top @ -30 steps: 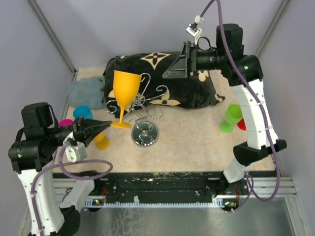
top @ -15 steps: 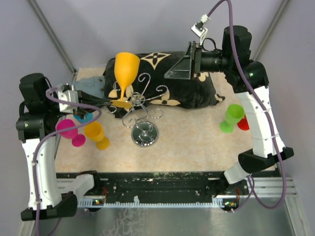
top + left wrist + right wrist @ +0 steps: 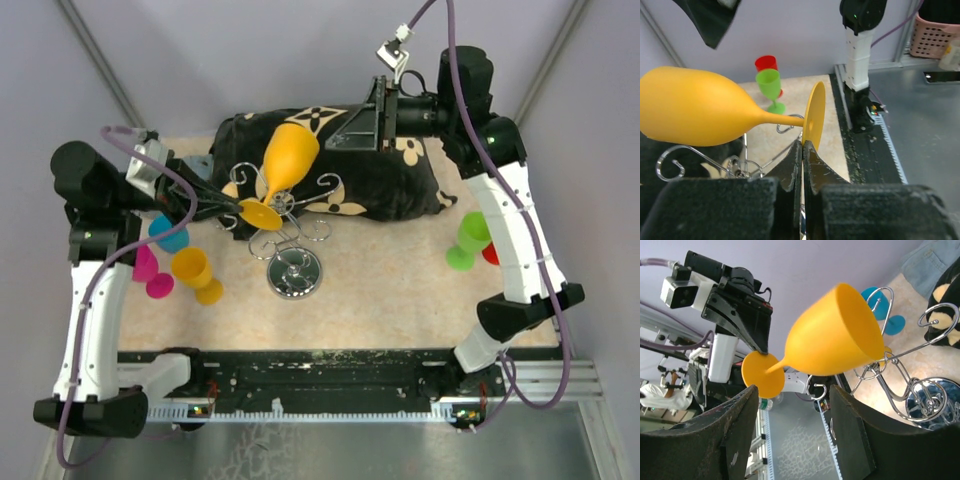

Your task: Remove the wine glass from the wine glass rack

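Observation:
An orange wine glass (image 3: 288, 160) lies tilted, its bowl pointing back and right over the wire arms of the silver wine glass rack (image 3: 290, 228). My left gripper (image 3: 237, 207) is shut on the rim of the glass's round foot (image 3: 813, 117), coming in from the left. The left wrist view shows the bowl (image 3: 695, 107) on its side above the rack's curls (image 3: 715, 162). My right gripper (image 3: 360, 130) hangs open over the black pillow at the back and holds nothing. In the right wrist view the glass (image 3: 835, 335) floats beyond the right gripper (image 3: 794, 392), and whether it touches the rack (image 3: 895, 370) I cannot tell.
A black pillow with beige flowers (image 3: 390, 190) lies behind the rack, a blue-grey cloth (image 3: 180, 185) to its left. Pink (image 3: 150, 275), blue (image 3: 168, 232) and yellow-orange (image 3: 197, 272) glasses stand front left. Green (image 3: 468, 240) and red (image 3: 490, 253) glasses stand at the right.
My left arm has swung back and up along the left side, and the glass has gone from upright to tilted, bowl to the back right. The right gripper has barely moved.

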Controlling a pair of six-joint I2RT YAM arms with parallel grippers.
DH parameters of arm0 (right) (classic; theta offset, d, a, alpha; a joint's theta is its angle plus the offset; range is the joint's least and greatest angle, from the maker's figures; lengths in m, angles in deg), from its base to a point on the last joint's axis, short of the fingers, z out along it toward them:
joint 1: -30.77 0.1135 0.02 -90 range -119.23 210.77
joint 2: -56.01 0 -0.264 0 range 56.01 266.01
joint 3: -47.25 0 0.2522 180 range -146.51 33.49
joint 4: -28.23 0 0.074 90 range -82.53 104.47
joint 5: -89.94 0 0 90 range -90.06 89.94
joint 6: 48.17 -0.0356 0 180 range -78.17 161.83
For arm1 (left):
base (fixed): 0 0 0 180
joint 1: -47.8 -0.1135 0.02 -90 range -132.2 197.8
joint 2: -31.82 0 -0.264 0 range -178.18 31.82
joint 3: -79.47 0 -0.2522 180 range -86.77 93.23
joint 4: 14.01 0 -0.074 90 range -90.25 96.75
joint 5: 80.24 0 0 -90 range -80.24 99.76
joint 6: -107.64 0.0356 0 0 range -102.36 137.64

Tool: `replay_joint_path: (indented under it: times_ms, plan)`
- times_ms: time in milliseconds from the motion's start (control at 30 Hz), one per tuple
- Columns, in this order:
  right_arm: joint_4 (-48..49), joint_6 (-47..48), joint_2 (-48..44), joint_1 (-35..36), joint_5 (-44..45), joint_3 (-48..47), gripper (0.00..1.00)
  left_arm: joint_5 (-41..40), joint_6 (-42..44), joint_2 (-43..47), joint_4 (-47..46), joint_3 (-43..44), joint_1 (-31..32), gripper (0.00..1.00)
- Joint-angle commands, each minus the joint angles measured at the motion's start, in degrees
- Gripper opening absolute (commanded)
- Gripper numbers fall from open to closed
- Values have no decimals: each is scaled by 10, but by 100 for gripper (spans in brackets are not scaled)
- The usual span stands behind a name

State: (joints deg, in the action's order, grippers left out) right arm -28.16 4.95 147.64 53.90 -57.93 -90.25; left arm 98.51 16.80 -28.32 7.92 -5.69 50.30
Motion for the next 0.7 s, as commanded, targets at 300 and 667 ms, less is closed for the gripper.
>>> replay_joint_path:
  times_ms: [300, 667]
  plan:
    - [49, -15, -8, -38, -22, 7, 59, 96, -295, -9, -333, -58, 62, 0]
    - [132, -59, -21, -38, -106, 84, 59, 97, -261, -24, -328, -52, 103, 0]
